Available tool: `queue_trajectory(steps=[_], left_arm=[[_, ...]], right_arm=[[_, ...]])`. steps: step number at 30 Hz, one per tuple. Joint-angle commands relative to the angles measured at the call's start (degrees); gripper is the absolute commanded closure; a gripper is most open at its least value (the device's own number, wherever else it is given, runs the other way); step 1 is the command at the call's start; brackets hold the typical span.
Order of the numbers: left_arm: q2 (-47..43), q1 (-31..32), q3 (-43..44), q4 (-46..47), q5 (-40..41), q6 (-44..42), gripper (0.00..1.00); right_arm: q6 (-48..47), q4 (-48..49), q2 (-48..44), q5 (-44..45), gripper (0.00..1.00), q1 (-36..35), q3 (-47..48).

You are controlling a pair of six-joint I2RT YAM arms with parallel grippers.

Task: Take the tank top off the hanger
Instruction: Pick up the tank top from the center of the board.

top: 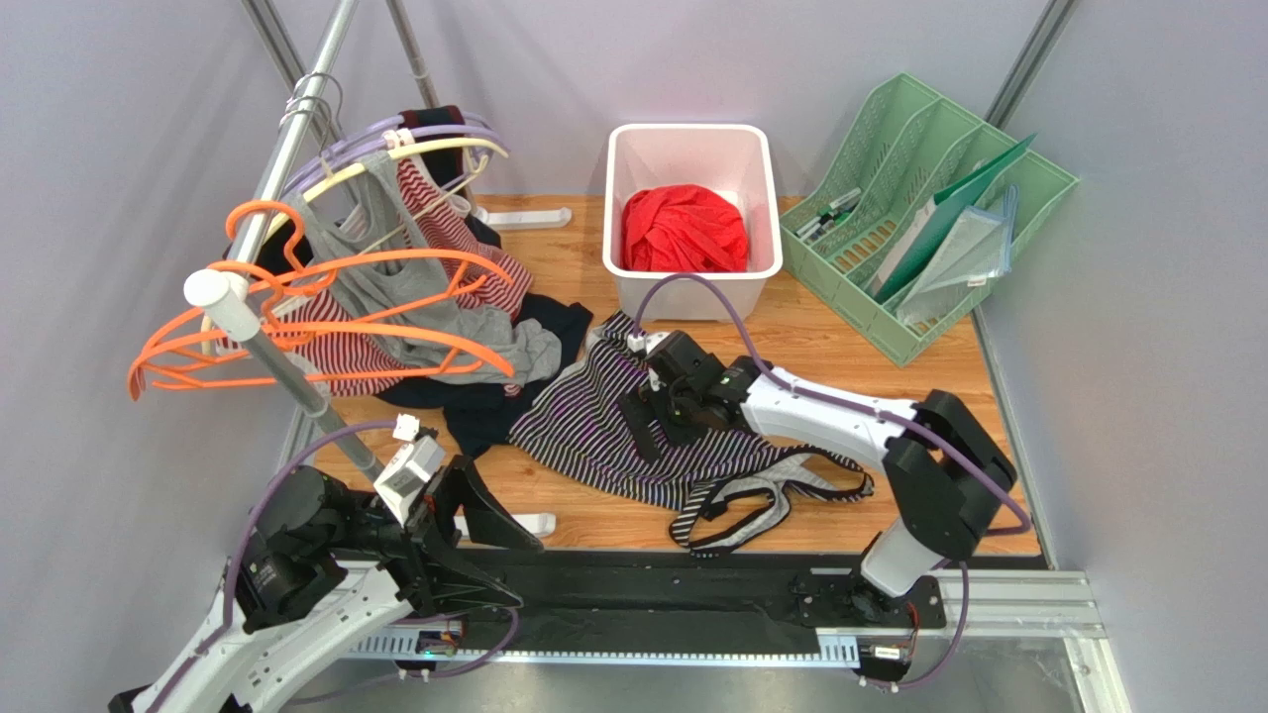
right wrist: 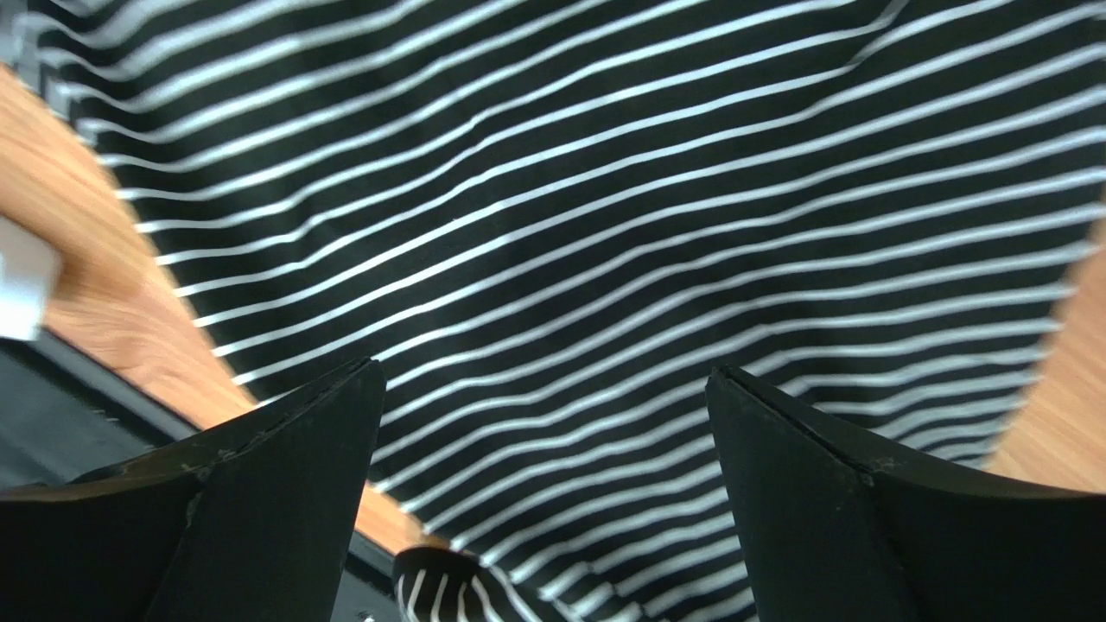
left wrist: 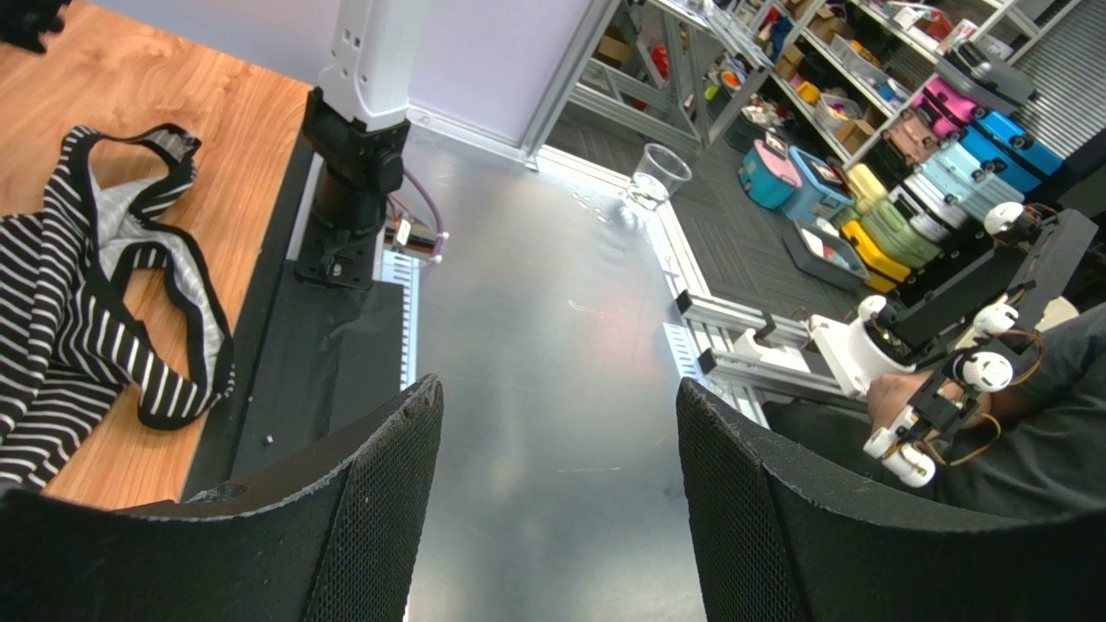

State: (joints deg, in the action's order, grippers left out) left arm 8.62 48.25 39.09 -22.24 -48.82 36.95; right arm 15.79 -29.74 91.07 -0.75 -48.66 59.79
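Flat on bench (top: 871,339) just in front of white bin (top: 694,290): black-and-white striped tank top (top: 596,431), off any hanger; straps (top: 767,498) trailing away from bin toward near edge.

Directly over tank top, in front of bin: right claw (top: 643,431), spread wide, gripping nothing; cannot tell whether tips touch the cloth.

Far in front and left of bin, by near edge: left claw (top: 479,505), parted fairly wide, empty, apart from tank top.

Inside bin: crumpled red cloth (top: 685,226).

Right of bin: green file tray (top: 878,134) with folders and pens.

Left of bin: rack pole (top: 276,164) with orange hangers (top: 298,320) and pale hangers (top: 424,141), hung with red-striped and grey tops.

Front-left of bin: dark clothes heap (top: 521,334), pressed against the tank top's edge; boundary hard to make out.

Hidden or unclear: middle of tank top covered by right claw and arm in overhead view; right wrist view filled with stripes only, slightly blurred; left wrist view aimed off bench, only straps and part of striped body of tank top at its left side; garments on rack overlapping, count unclear.
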Motion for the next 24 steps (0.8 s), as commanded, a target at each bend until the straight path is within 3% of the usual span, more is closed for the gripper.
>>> queue_trajectory(steps=[1, 12, 14, 15, 18, 19, 20, 24], left_arm=[[-0.5, 0.0, 0.2, 0.6, -0.7, -0.9, 0.28], [-0.4, 0.0, -0.4, 0.9, 0.6, -1.1, 0.28], [-0.1, 0.0, -0.3, 0.8, 0.3, -1.0, 0.28], [0.1, 0.0, -0.3, 0.7, 0.1, -1.0, 0.28], [0.3, 0.0, -0.1, 0.4, 0.0, -1.0, 0.28], [0.3, 0.1, -0.1, 0.4, 0.0, -1.0, 0.28], [0.3, 0.0, -0.1, 0.4, 0.0, -1.0, 0.28], [0.3, 0.1, -0.1, 0.4, 0.0, -1.0, 0.28]], right_arm=[[-0.9, 2.6, 3.2, 0.1, 0.0, 0.4, -0.1], [8.7, 5.4, 10.3, 8.0, 0.0, -5.9, -1.7], [10.0, 6.9, 11.4, 8.5, 0.05, -7.1, -2.5], [11.4, 7.4, 11.6, 8.4, 0.09, -7.3, -3.4], [13.9, 9.8, 11.2, 10.0, 0.35, -8.5, -5.5], [14.4, 9.8, 10.2, 11.4, 0.58, -9.0, -5.8], [14.5, 9.8, 9.5, 13.8, 0.68, -9.8, -6.0], [13.8, 8.4, 3.0, 18.9, 0.9, -10.7, -5.7]])
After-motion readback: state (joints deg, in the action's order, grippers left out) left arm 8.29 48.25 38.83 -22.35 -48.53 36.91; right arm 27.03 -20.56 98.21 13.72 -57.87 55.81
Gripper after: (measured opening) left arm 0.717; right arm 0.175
